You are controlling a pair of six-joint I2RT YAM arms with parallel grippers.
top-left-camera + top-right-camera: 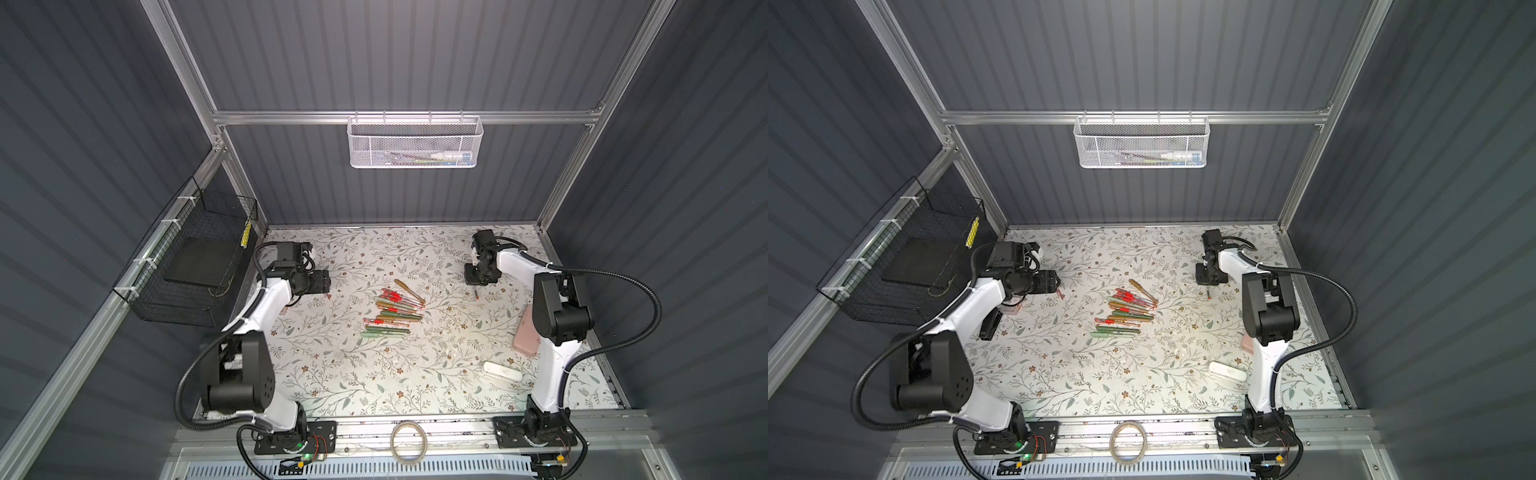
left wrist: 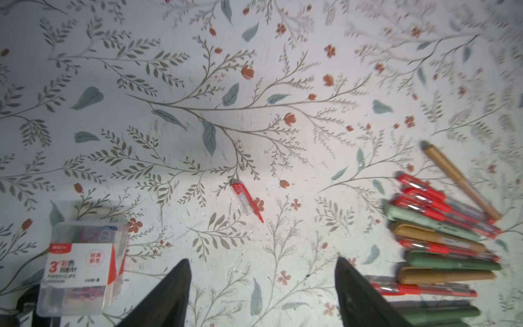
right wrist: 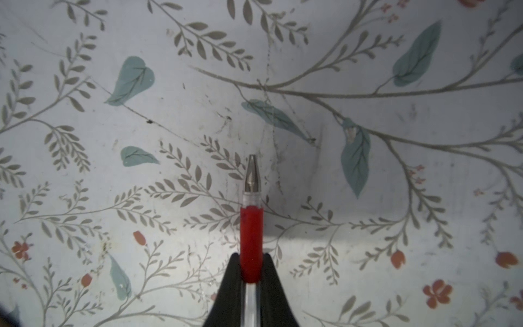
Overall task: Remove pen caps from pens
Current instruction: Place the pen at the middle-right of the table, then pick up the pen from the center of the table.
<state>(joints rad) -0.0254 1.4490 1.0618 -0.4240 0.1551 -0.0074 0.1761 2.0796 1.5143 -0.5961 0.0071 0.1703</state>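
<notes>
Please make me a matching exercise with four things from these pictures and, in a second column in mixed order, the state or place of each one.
Things:
1. loose red cap
2. uncapped red pen
3. pile of pens
4. left gripper

States or places:
A. open, holding nothing
B. clamped in the right gripper
C. alone on the table, off any pen
D. heaped side by side at mid-table

Pairs: 1-C, 2-B, 3-D, 4-A
</notes>
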